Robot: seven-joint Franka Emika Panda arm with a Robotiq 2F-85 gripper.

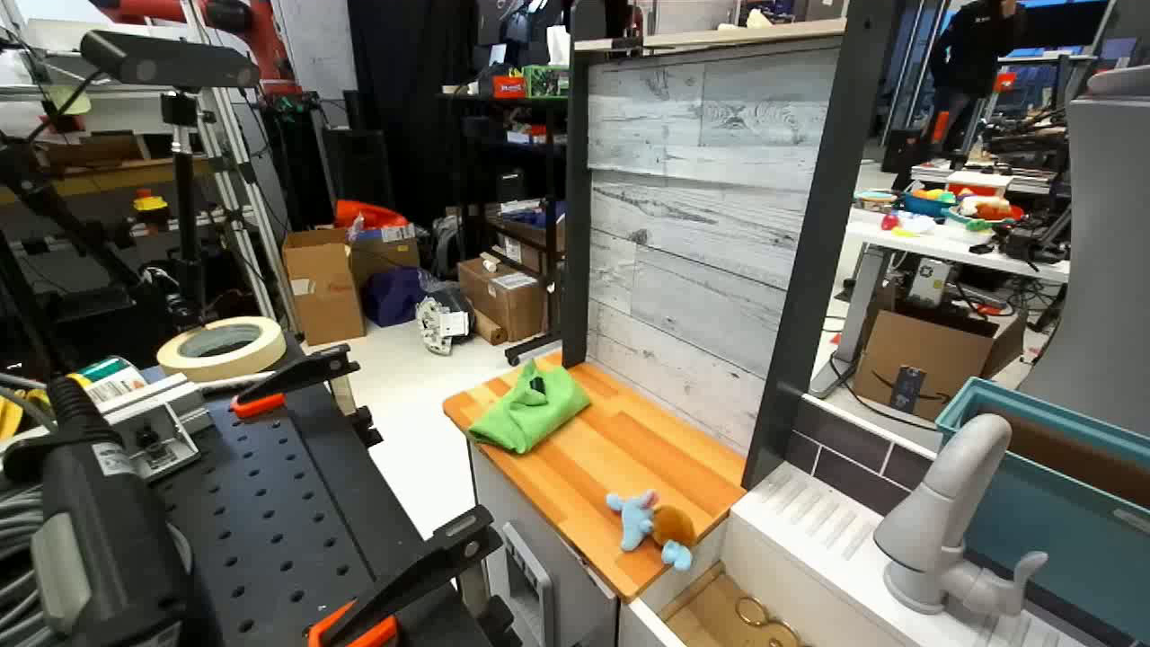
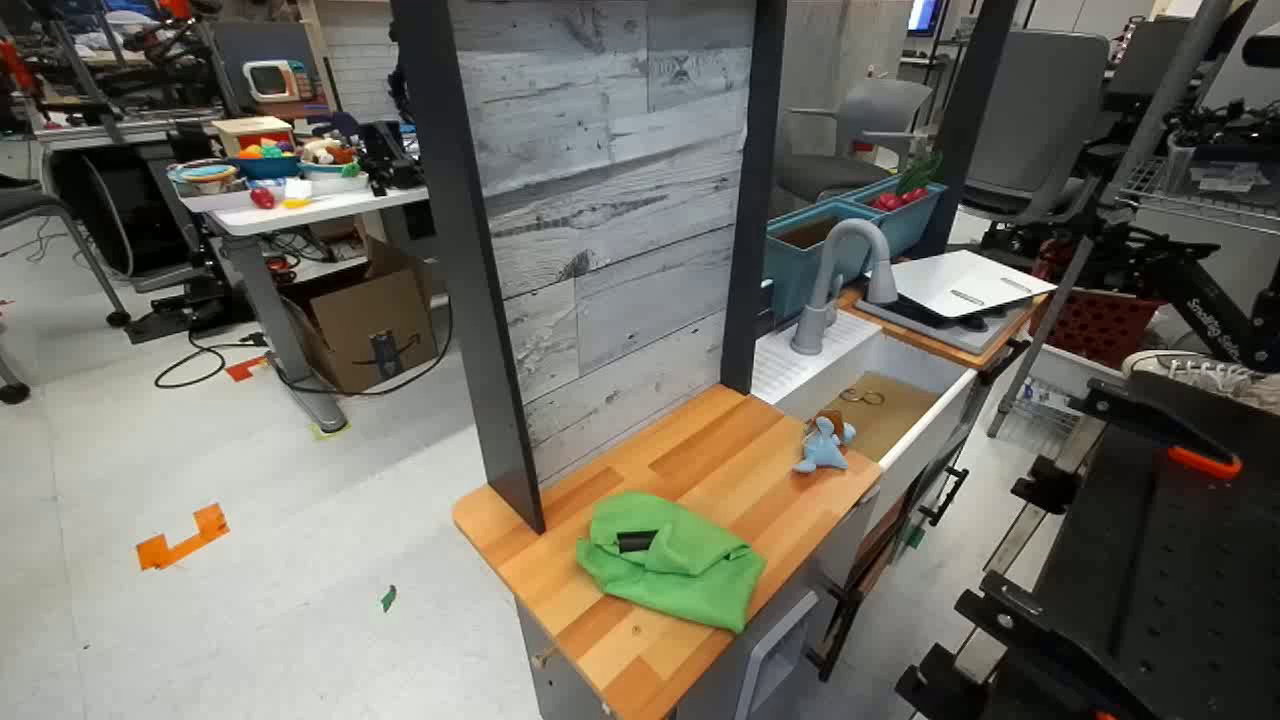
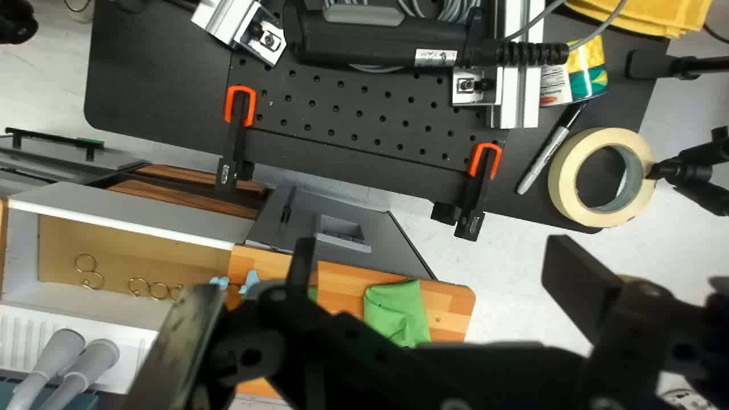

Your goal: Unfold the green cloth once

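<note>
The green cloth (image 1: 539, 413) lies folded and wrinkled in a bundle on the wooden countertop (image 1: 629, 440), near its end. It also shows in an exterior view (image 2: 690, 575), with a small black thing (image 2: 636, 541) on top of it. In the wrist view the cloth (image 3: 393, 307) lies far below, partly hidden by the gripper's body. My gripper (image 3: 430, 256) is open in the wrist view, its fingers wide apart with nothing between them. It is well above the countertop and not touching the cloth. The gripper does not show in either exterior view.
A blue and brown plush toy (image 1: 651, 528) lies on the countertop near the sink (image 2: 900, 400). A grey wood-look panel (image 2: 610, 230) stands along the back edge. A black perforated table (image 3: 353, 125) with orange-tipped clamps and a tape roll (image 3: 603, 176) is across a gap.
</note>
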